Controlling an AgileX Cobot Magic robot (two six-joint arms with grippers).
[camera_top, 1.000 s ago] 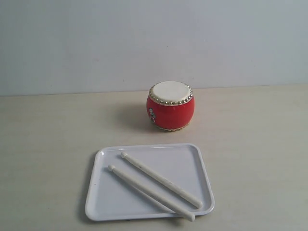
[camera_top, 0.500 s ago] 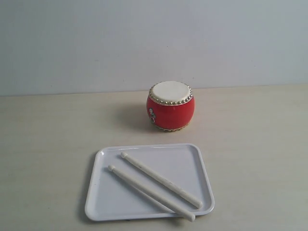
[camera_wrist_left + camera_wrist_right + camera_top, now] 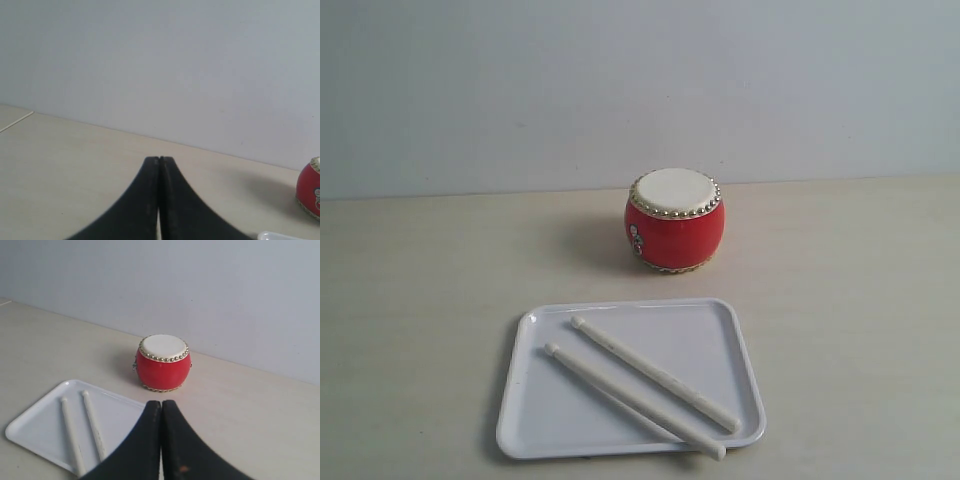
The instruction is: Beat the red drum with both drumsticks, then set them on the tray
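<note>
The red drum stands upright on the table behind the white tray, a small gap between them. Two cream-white drumsticks lie side by side on the tray, slanting from its back left to its front right. Neither gripper shows in the exterior view. In the right wrist view my right gripper is shut and empty, with the drum, the tray and both drumsticks ahead of it. My left gripper is shut and empty above bare table, the drum at that picture's edge.
A pale wooden table carries everything, and a plain grey-white wall rises behind it. A corner of the tray just shows in the left wrist view.
</note>
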